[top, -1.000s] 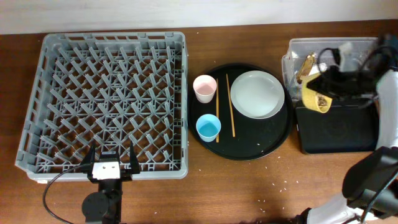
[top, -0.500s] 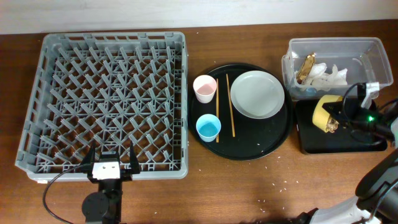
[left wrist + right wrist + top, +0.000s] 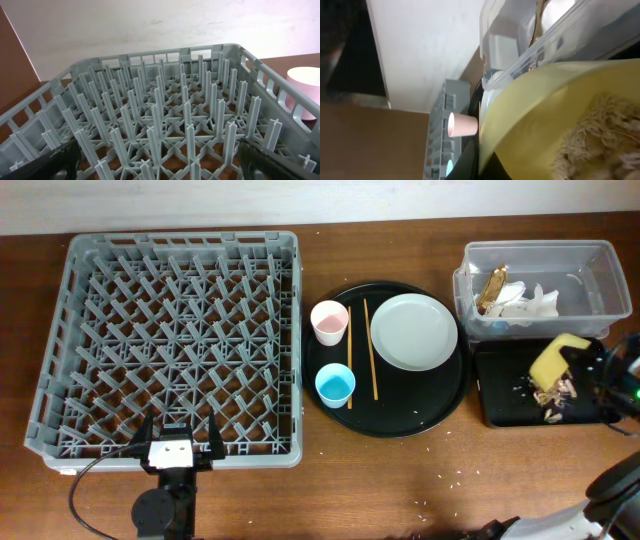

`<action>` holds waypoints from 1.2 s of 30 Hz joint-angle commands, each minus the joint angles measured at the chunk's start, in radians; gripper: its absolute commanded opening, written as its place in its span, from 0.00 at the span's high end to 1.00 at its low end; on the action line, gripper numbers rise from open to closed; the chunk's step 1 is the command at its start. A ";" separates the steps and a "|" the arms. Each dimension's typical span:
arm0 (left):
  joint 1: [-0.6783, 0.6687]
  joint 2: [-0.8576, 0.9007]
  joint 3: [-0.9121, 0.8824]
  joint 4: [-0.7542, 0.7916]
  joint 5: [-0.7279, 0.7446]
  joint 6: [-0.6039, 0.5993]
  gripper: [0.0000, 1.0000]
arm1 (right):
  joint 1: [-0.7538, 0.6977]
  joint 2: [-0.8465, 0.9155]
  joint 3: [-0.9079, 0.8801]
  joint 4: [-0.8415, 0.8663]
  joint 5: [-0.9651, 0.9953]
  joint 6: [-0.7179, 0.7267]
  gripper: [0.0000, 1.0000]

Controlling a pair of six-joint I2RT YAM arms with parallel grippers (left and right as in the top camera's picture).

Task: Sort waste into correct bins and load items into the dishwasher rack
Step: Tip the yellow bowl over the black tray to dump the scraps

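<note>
Over on the right side of the table, the right gripper (image 3: pixel 590 370) is clamped shut on the yellow bowl (image 3: pixel 553 361), which is tipped on its side over the flat black tray (image 3: pixel 500 405). Brownish food scraps (image 3: pixel 555 388) lie on that tray right under the bowl, and more are inside it. The clear tub (image 3: pixel 590 270) just behind holds the gold wrapper (image 3: pixel 491 288) and white napkins (image 3: pixel 528 300). The pink cup (image 3: pixel 329 322), blue cup (image 3: pixel 335 385), plate (image 3: pixel 414 330) and chopsticks (image 3: pixel 371 365) sit on the round black tray (image 3: pixel 400 415). The left gripper (image 3: pixel 180 430) hangs with its jaws spread wide at the near edge of the grey dishwasher rack (image 3: pixel 170 330).
</note>
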 commanded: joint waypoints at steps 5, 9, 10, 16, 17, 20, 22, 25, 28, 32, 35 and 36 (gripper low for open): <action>0.007 -0.008 -0.002 -0.005 0.010 0.016 0.01 | -0.025 0.073 -0.004 0.030 -0.077 0.073 0.96; 0.007 -0.008 -0.002 -0.005 0.010 0.016 0.01 | -0.025 0.116 -0.004 0.022 -0.247 0.100 0.96; 0.007 -0.008 -0.002 -0.005 0.010 0.016 0.00 | -0.025 0.116 -0.004 0.022 -0.247 0.137 0.96; 0.007 -0.008 -0.002 -0.005 0.010 0.016 0.00 | -0.025 0.116 -0.004 0.053 -0.247 0.157 0.96; 0.007 -0.008 -0.002 -0.005 0.010 0.016 0.01 | -0.025 0.116 -0.004 0.055 -0.247 0.161 0.96; 0.007 -0.008 -0.002 -0.005 0.010 0.016 0.00 | -0.025 0.116 -0.003 0.055 -0.247 0.246 0.96; 0.007 -0.008 -0.002 -0.005 0.010 0.016 0.01 | -0.025 0.116 -0.002 0.055 -0.247 0.282 0.96; 0.007 -0.008 -0.002 -0.005 0.010 0.016 0.00 | -0.025 0.116 -0.002 0.054 -0.247 0.323 0.96; 0.007 -0.008 -0.002 -0.005 0.010 0.016 0.00 | -0.025 0.116 -0.001 0.055 -0.247 0.404 0.96; 0.007 -0.008 -0.002 -0.005 0.010 0.016 0.00 | -0.025 0.116 -0.001 0.099 -0.246 0.390 0.96; 0.007 -0.008 -0.002 -0.005 0.010 0.016 0.00 | -0.025 0.116 -0.002 0.194 -0.247 0.439 0.96; 0.007 -0.008 -0.002 -0.005 0.010 0.016 0.00 | -0.025 0.116 -0.002 0.191 -0.247 0.495 0.96</action>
